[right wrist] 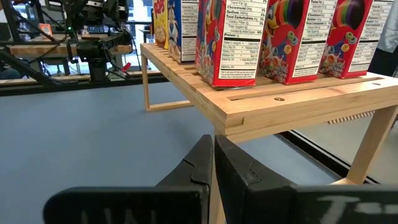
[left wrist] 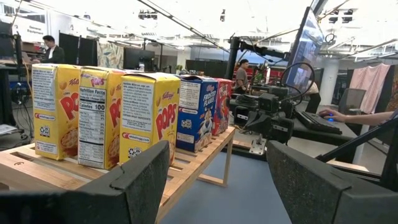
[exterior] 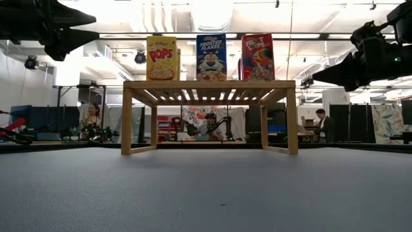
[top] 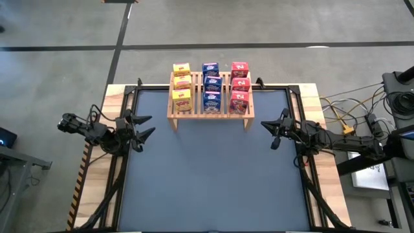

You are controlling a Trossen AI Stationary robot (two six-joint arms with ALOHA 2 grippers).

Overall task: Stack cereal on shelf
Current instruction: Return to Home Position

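Note:
The wooden slatted shelf (top: 210, 107) stands on its legs at the table's far middle. On its top stand the cereal boxes upright in three rows: yellow (top: 182, 85) on the left, blue (top: 211, 85) in the middle, red (top: 240, 85) on the right. My left gripper (top: 143, 126) is open at the table's left edge, clear of the shelf, with nothing between its fingers. My right gripper (top: 275, 131) is shut at the table's right edge, empty. The left wrist view shows the yellow boxes (left wrist: 102, 112) close by; the right wrist view shows the red boxes (right wrist: 292, 37).
The dark blue-grey tabletop (top: 213, 181) lies bare in front of the shelf. A black frame (top: 129, 97) runs along the table's edges. Cables and gear (top: 362, 120) lie off the right side. People show in the room beyond the table (exterior: 320, 122).

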